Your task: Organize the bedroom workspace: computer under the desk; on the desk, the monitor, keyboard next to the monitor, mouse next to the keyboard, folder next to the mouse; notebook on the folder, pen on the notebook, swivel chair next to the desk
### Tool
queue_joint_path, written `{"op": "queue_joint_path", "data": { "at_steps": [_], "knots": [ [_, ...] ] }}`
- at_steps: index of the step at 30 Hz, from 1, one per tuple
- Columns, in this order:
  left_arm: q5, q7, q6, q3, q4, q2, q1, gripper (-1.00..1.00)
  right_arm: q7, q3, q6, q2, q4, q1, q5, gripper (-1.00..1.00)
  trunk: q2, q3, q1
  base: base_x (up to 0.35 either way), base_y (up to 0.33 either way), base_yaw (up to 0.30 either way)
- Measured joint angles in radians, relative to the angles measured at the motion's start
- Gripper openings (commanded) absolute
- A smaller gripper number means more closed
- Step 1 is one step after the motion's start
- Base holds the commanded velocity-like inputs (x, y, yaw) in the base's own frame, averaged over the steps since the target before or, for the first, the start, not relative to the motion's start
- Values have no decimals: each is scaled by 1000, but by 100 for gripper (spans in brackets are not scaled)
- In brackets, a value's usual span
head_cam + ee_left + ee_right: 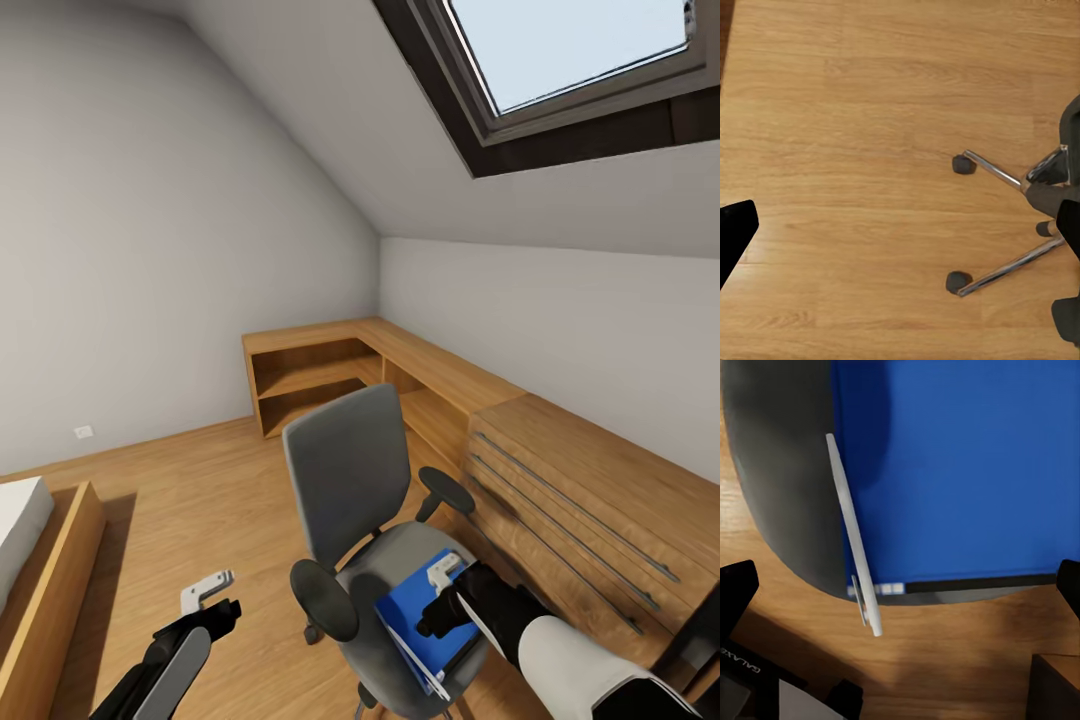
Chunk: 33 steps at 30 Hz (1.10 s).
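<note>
One arm near the folder
Right fingers (437,577) hover spread and empty just above the blue folder (425,610) on the chair (350,490); left fingers (205,592) open, well apart

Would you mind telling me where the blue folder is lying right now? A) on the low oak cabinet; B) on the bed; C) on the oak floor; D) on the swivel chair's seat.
D: the folder lies flat on the grey seat of the swivel chair, with the right gripper hovering just above it; the right wrist view also shows the blue cover resting on the seat.
</note>
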Motion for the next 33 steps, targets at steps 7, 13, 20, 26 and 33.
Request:
{"op": "queue_joint_path", "data": {
  "at_steps": [7, 13, 20, 26, 33],
  "knots": [
    [0, 1, 0, 3, 0, 0, 0, 100, -1, 0, -12, 3, 0, 0, 0, 100, 0, 0, 0, 0, 0, 182],
    [0, 1, 0, 4, 0, 0, 0, 100, -1, 0, -15, 4, 0, 0, 0, 100, 0, 0, 0, 0, 0, 242],
    [-1, 1, 0, 4, 0, 0, 0, 100, 0, -2, -15, 2, 0, 0, 2, 100, 0, 0, 0, 0, 0, 81],
    [-1, 1, 1, 4, 0, 0, 0, 100, -1, -3, -16, 1, 0, 0, 3, 100, 0, 0, 0, 0, 0, 9],
    [-1, 1, 1, 4, 0, 0, 0, 100, -2, -3, -23, -1, 0, 0, 4, 100, 0, 0, 0, 0, 0, 2]
  ]
}}
